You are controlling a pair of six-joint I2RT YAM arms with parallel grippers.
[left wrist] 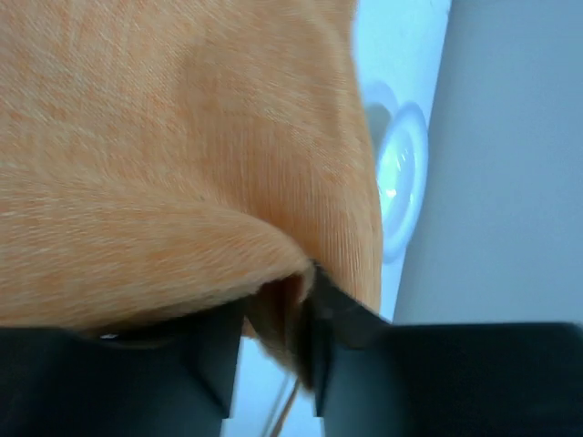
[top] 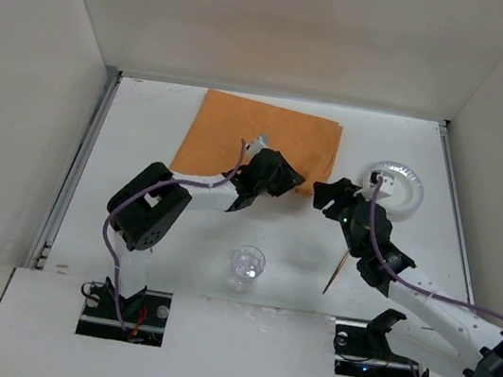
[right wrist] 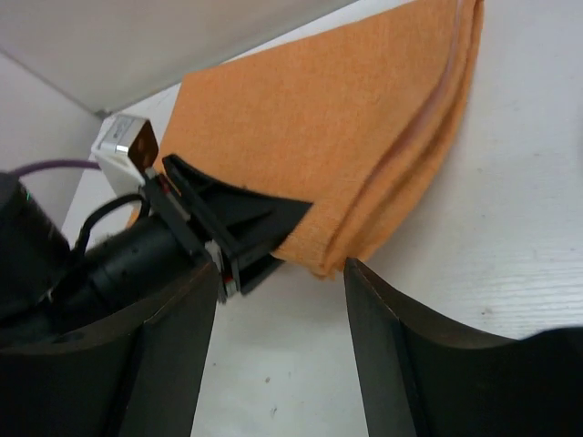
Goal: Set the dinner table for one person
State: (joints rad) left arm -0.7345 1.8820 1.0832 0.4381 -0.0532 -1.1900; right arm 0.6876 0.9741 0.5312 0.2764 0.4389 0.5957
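Near edge first: clear glass (top: 247, 264) stands on bare dinner table (top: 145, 133), centre-front, betw the two arm bases. Just R of it a thin brown stick (top: 338, 271), prob a chopstick, lies under the R arm.

Mid-table now. Left gripper (left wrist: 273, 337) is at the near-R corner of the orange placemat (top: 241, 134), fingers a narrow gap apart w/ a raised fold of cloth betw them. Pinching or slack? Can't tell. Right gripper (right wrist: 278, 300) hovers just beside that same corner, fingers wide apart, nothing in them.

Further back, the placemat sits far-centre, skewed, and the R wrist view shows its edge in doubled layers, so it looks folded, not spread. Clear plate (top: 404, 179) rests off the mat to the R.

Progress: early, I'd say. Mat is on the table but not squared or opened out; plate, glass and stick all sit off it, so placing all three is left.

Room: both grippers crowd one corner, tight there. Plate sits near the R metal edge strip (top: 450, 201), little margin on that side. Mat's far edge runs close to the back wall (top: 287, 22). Best open space is near-L and the strip betw glass and mat.
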